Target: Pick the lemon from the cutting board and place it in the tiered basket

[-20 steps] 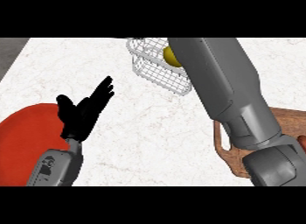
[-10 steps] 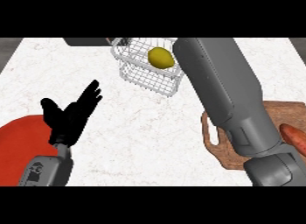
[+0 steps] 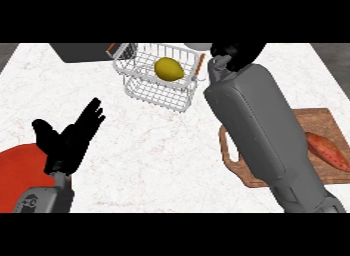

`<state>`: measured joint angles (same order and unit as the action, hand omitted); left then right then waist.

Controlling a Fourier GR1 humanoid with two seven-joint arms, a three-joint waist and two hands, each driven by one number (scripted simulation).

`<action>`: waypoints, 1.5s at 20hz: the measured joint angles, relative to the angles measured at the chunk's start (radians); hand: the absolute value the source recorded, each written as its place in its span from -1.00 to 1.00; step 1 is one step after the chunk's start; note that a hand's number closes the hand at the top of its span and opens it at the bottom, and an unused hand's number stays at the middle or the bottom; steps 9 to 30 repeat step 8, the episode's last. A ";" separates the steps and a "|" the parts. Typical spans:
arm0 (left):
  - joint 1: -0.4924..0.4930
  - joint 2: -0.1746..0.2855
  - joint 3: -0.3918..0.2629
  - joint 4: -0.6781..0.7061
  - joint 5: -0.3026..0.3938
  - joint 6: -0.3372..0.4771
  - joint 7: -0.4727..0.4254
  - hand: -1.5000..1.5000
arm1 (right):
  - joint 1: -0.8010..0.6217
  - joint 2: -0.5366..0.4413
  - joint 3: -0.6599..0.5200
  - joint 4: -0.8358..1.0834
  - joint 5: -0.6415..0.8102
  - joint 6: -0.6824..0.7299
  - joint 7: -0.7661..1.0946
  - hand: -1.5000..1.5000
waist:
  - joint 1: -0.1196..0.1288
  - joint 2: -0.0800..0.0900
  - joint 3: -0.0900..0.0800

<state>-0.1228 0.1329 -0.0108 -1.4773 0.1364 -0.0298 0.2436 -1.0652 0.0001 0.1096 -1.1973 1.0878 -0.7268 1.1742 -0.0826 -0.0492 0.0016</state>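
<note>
Lemon (image 3: 169,68) lies inside the white wire tiered basket (image 3: 150,96), in the part farther from the robot, with no hand on it. Which tier it is in I cannot tell. Its long axis runs roughly up and down the head view, pointing away from the robot with a slight tilt.

The right hand (image 3: 237,51) is just beside the basket's right rim, at the end of the grey forearm that reaches across the counter (image 3: 156,150). Whether that hand is open or closed cannot be told.

The left hand (image 3: 66,136) shows at lower left with its fingers straight and spread, holding nothing, above a red plate (image 3: 12,172).

On the right, the wooden cutting board (image 3: 322,122) carries a sweet potato (image 3: 327,151) lying diagonally. A dark grey box (image 3: 78,51) sits just left of the basket at the counter's far edge.
</note>
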 measured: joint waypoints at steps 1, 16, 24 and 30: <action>0.006 0.004 0.005 -0.002 0.000 0.000 -0.002 0.00 | 0.029 0.000 0.015 -0.043 -0.008 0.013 0.000 -1.00 | -0.008 -0.003 0.000; 0.037 0.014 0.022 -0.020 0.003 0.009 0.000 0.00 | 0.227 -0.013 0.090 -0.362 -0.019 0.120 0.002 -1.00 | -0.051 -0.012 0.000; 0.037 0.014 0.022 -0.020 0.003 0.009 0.000 0.00 | 0.227 -0.013 0.090 -0.362 -0.019 0.120 0.002 -1.00 | -0.051 -0.012 0.000; 0.037 0.014 0.022 -0.020 0.003 0.009 0.000 0.00 | 0.227 -0.013 0.090 -0.362 -0.019 0.120 0.002 -1.00 | -0.051 -0.012 0.000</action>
